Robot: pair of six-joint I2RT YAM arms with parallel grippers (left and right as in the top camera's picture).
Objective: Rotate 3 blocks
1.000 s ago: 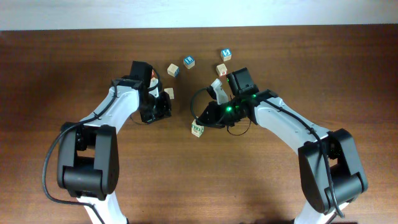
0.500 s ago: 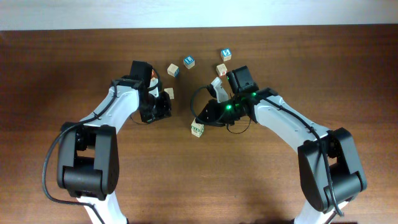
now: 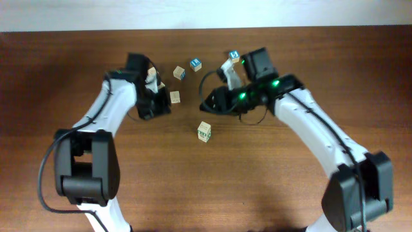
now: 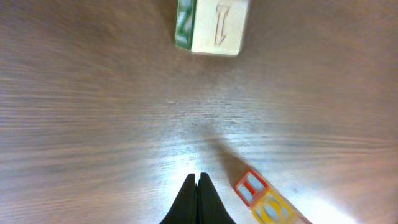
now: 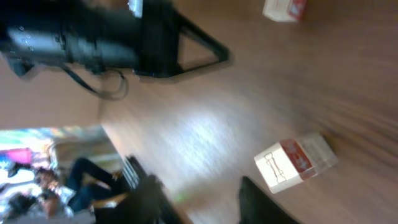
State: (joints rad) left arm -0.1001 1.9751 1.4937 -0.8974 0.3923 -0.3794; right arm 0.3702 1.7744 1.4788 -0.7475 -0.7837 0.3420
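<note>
**Left end effector** (image 4: 199,194): the fingers are pressed together with nothing between them, tips low over the table (image 4: 87,124).

**Right end effector** (image 5: 200,200): 2 dark fingers stand moderately apart with a bare gap between them and nothing held. This view is blurred.

**Task blocks**
1. The green-marked block (image 3: 205,131) is part of a stack of 2 blocks between the 2 arms. It is clear of both end effectors and lies toward the front, away from the cubes outside the stack.
2. The red-and-yellow block (image 4: 260,198) lies just right of the closed left fingertips, not touching them. It shows a red-bordered face and a yellow face.
3. The green-sided block (image 4: 211,25) lies ahead of the left fingertips, cut by the top edge of the left wrist view. I cannot tell whether it is item 1.
4. The red-marked block (image 5: 295,162) rests on top of another block near the right-hand finger, apart from it.

**Other items**: 3 blue-faced cubes (image 3: 196,64) sit along the far side. A pale cube (image 3: 174,96) lies just beside the left end effector.
</note>
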